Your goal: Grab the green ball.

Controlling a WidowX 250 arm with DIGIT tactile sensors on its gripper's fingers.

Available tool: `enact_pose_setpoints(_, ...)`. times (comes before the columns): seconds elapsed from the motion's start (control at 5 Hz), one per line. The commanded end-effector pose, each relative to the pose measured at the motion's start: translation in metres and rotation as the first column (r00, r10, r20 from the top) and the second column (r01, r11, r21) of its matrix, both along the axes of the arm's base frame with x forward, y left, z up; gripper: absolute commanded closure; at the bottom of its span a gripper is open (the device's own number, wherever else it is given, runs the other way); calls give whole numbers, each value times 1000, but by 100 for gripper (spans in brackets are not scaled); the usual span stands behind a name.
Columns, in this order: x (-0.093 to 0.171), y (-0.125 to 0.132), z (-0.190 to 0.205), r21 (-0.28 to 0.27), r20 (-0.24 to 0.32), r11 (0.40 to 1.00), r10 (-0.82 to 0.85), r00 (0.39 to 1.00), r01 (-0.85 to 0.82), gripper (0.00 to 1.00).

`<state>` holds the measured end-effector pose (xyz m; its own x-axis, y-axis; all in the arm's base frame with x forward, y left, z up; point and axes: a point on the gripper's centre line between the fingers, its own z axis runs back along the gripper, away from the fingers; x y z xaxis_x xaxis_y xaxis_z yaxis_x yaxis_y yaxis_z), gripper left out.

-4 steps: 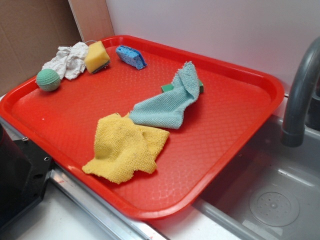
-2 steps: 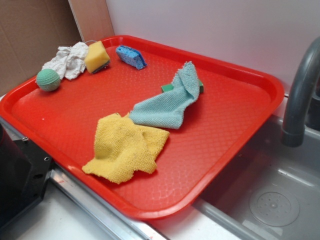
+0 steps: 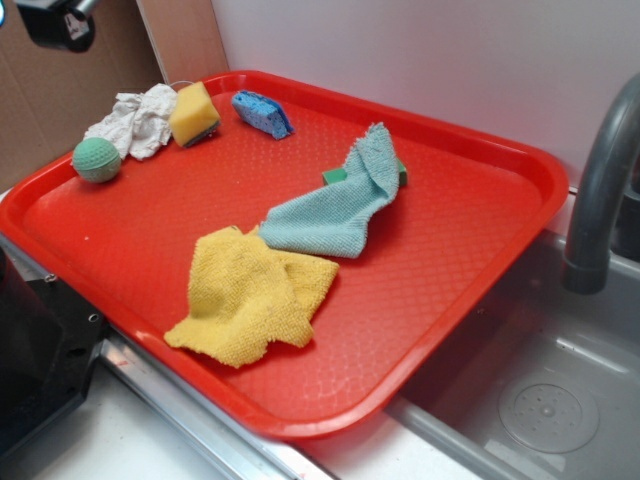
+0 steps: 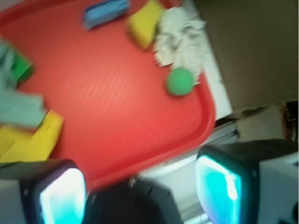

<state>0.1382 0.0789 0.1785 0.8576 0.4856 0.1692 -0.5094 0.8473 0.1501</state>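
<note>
Round green ball point(image 3: 97, 159) sits beside white rag point(image 3: 133, 121); no long axis.

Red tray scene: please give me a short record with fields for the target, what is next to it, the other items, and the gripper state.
target: green ball, at the tray's left edge, untouched
tray: red tray, beside a sink
neighbour: white crumpled cloth just behind the ball; contact cannot be told
sponges: yellow sponge, blue sponge, green sponge block partly under the teal cloth
front item: yellow cloth
gripper: gripper open, above the tray's edge, away from the ball, holding nothing
</note>
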Motion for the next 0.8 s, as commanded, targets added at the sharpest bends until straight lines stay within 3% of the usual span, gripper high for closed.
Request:
enact_pose_setpoints(0.0, 7, 59, -43, 12, 175, 960, 273, 946, -279, 0)
enact_pose_setpoints(0.2, 15, 74, -69, -28, 161, 951, 309, 938, -308, 0)
enact_pose_setpoints(0.4, 28, 84, -101, -107, 147, 935, 352, 924, -339, 0)
enact_pose_setpoints(0.6, 16, 91, -133, -113, 102, 917, 393, 914, -381, 0)
